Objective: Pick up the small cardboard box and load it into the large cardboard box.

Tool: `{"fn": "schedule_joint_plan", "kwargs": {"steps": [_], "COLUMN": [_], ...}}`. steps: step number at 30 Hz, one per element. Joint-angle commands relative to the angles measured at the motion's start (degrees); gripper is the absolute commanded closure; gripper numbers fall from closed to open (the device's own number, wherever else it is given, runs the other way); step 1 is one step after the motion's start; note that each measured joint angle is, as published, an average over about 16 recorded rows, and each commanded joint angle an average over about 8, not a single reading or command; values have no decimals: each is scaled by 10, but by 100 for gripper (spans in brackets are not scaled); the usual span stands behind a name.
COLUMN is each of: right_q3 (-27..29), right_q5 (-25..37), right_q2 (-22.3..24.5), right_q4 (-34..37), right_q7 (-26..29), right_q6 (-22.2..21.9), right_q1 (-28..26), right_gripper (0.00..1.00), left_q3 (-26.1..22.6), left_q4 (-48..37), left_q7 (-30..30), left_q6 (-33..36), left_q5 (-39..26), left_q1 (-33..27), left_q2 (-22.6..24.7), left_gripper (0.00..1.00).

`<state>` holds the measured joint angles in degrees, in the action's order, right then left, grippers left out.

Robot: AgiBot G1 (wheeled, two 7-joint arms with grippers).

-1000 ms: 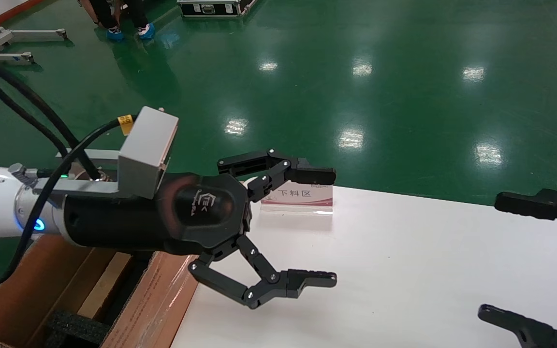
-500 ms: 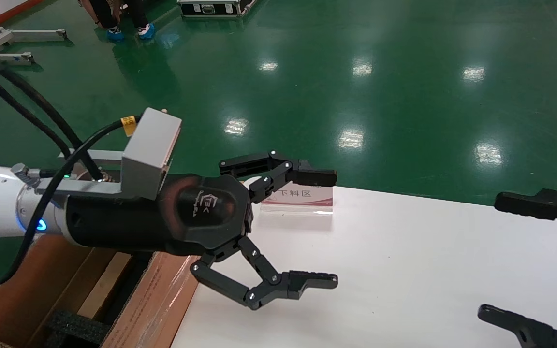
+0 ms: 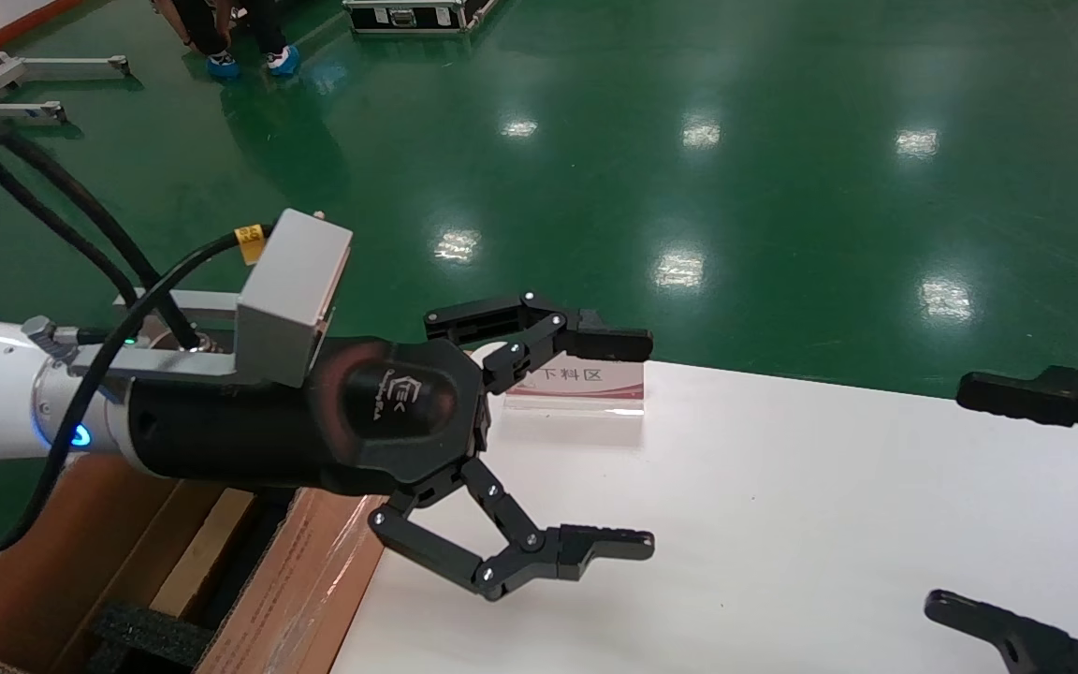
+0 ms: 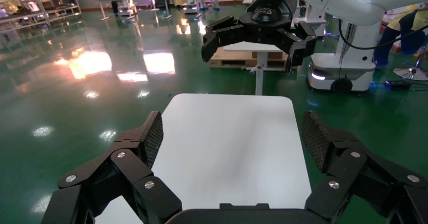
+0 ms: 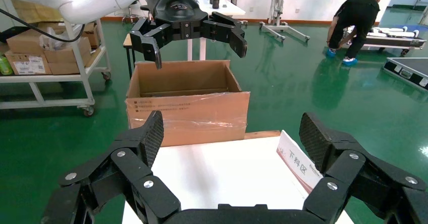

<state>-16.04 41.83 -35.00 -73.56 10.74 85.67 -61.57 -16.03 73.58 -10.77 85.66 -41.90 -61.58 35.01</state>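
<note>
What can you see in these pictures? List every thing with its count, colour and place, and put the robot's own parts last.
Table: one, white, in front of the robot.
Large cardboard box: one, brown, open, black foam inside, at the table's left end.
Sign: one, white with a red band, on the table's far edge.
Floor: green, glossy, all around.
Small cardboard box: none seen on the table.
Left gripper: one, black, fingers open, over the table's left end.
Right gripper: one, black, fingers open, at the table's right edge.
</note>
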Motion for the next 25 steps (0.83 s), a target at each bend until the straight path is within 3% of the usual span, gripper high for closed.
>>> {"fn": "schedule_joint_plan", "kwargs": {"steps": [1, 25], "right_q3": [0, 0], "right_q5": [0, 0], "right_q2": [0, 0], "right_q4": [0, 0], "right_q7": [0, 0], "right_q6": [0, 0], "right_q1": [0, 0], "right_gripper": [0, 0], "left_q3": [0, 1], "left_q4": [0, 0], "left_q7": [0, 0], "left_q6": [0, 0], "left_q5": [0, 0], "left_q1": [0, 1], "left_q2": [0, 0], "left_gripper": [0, 0]}}
